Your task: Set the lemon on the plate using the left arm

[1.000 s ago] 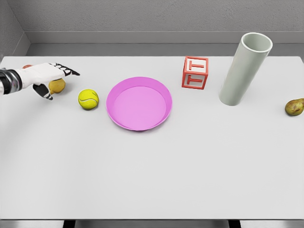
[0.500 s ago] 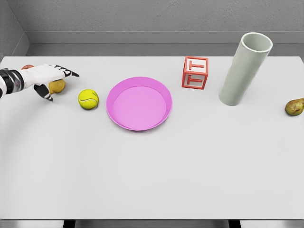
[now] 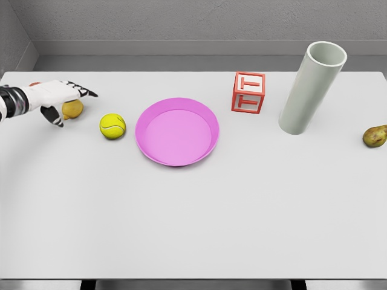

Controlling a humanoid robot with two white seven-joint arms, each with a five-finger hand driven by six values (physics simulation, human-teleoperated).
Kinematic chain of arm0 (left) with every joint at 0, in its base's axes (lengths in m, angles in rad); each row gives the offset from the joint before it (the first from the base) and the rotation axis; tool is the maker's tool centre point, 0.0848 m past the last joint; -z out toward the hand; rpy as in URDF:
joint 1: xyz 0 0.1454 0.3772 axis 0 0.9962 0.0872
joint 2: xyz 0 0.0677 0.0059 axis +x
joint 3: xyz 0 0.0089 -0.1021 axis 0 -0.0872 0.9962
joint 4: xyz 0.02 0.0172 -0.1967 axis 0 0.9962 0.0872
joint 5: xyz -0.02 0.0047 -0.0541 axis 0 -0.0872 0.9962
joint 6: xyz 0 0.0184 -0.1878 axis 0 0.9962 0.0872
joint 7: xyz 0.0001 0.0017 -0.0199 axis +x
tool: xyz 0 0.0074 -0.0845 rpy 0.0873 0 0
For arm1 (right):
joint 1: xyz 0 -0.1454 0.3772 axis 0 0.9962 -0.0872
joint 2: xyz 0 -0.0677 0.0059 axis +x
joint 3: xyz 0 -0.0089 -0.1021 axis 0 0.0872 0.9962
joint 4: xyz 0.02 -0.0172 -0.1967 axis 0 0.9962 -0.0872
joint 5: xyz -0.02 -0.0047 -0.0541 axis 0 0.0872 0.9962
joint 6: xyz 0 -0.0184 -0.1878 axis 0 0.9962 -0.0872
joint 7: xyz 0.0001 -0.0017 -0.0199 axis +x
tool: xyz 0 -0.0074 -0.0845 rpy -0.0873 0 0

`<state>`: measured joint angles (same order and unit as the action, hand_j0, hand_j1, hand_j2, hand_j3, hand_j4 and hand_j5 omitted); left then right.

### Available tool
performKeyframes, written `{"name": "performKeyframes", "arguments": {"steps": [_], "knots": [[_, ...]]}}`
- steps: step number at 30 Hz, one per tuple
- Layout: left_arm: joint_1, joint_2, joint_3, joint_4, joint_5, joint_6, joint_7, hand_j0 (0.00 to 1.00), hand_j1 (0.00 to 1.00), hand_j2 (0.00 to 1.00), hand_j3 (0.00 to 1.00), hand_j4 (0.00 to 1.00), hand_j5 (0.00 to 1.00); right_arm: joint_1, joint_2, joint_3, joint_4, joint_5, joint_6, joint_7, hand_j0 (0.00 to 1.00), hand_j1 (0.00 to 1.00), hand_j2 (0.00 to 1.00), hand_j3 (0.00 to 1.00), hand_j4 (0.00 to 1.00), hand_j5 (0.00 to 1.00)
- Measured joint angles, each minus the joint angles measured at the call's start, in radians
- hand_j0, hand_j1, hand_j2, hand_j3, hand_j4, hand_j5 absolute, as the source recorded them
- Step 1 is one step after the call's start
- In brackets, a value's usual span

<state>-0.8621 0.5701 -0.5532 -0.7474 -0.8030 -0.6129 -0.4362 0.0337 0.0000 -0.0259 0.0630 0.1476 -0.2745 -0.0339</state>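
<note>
Drifting slightly left since a second ago, the left hand (image 3: 53, 99) is arching over the lemon (image 3: 73, 109) at the surface's far-left edge, fingers (image 3: 84, 92) spread, not yet closing, pink plate (image 3: 176, 154) well right past the tennis ball (image 3: 112, 126).

Matt white surface (image 3: 193, 229); smooth plastic-looking pink plate (image 3: 148, 148); fuzzy tennis ball (image 3: 112, 126); smooth matt grey tube (image 3: 311, 87).

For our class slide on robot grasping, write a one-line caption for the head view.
Left hand reaches over the lemon at the table's left edge, beside a tennis ball and the empty pink plate.
</note>
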Motion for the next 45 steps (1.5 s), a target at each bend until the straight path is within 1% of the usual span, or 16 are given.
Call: {"name": "performKeyframes", "arguments": {"steps": [8,22,27,32,38,45], "knots": [[-0.008,-0.018,0.001,0.020,-0.001,0.000,0.000,1.00,1.00,1.00,1.00,1.00,1.00,0.000,0.000,0.000,0.000,0.000,0.000,0.000,1.00,1.00,1.00,1.00,1.00,1.00],[-0.006,-0.014,0.020,0.017,0.004,0.000,0.002,1.00,1.00,1.00,1.00,1.00,1.00,0.000,0.000,0.000,0.000,0.000,0.000,0.000,1.00,1.00,1.00,1.00,1.00,1.00],[-0.006,-0.016,0.018,0.021,0.000,0.000,0.040,1.00,1.00,1.00,1.00,1.00,1.00,0.000,0.000,0.000,0.000,0.000,0.000,0.000,1.00,1.00,1.00,1.00,1.00,1.00],[-0.006,-0.016,0.010,0.036,-0.006,0.000,0.050,1.00,1.00,1.00,1.00,1.00,1.00,0.000,0.000,0.000,0.000,0.000,0.000,0.000,1.00,1.00,1.00,1.00,1.00,1.00],[-0.008,-0.015,0.004,0.048,-0.041,0.009,0.052,1.00,1.00,1.00,1.00,1.00,1.00,0.000,0.000,0.000,0.000,0.000,0.000,0.000,1.00,1.00,1.00,1.00,1.00,1.00],[-0.017,-0.024,0.005,0.073,-0.049,0.039,0.053,1.00,1.00,1.00,1.00,1.00,1.00,0.000,0.000,0.000,0.000,0.000,0.000,0.000,1.00,1.00,1.00,1.00,1.00,1.00]]}}
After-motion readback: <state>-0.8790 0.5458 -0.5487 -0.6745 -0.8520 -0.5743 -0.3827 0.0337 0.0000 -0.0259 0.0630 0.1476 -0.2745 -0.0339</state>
